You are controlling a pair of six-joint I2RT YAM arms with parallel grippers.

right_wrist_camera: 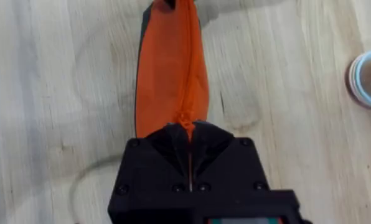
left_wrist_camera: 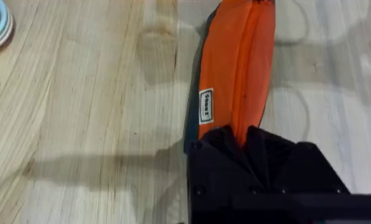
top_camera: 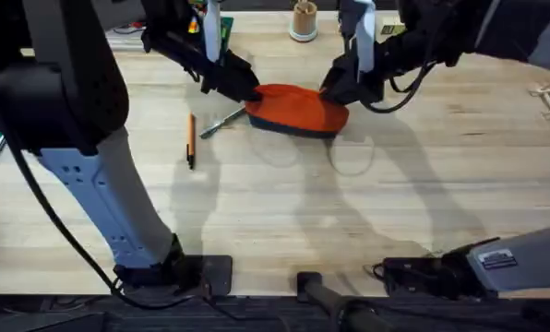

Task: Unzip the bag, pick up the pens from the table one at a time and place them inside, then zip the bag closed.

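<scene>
My left tool [top_camera: 247,90] and right tool [top_camera: 335,90] pinch opposite ends of the bag [top_camera: 298,108], soft, light fabric best gripped by its seam ends.

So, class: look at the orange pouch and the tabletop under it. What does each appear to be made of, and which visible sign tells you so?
The bag: looks like soft woven fabric with a matt finish; it bulges and creases along its zipper seam and carries a small sewn label. Probably a synthetic cloth, though the weave is not clear.
The table: pale wood or wood-look laminate, smooth with a faint sheen; plank lines and grain streaks show.
</scene>
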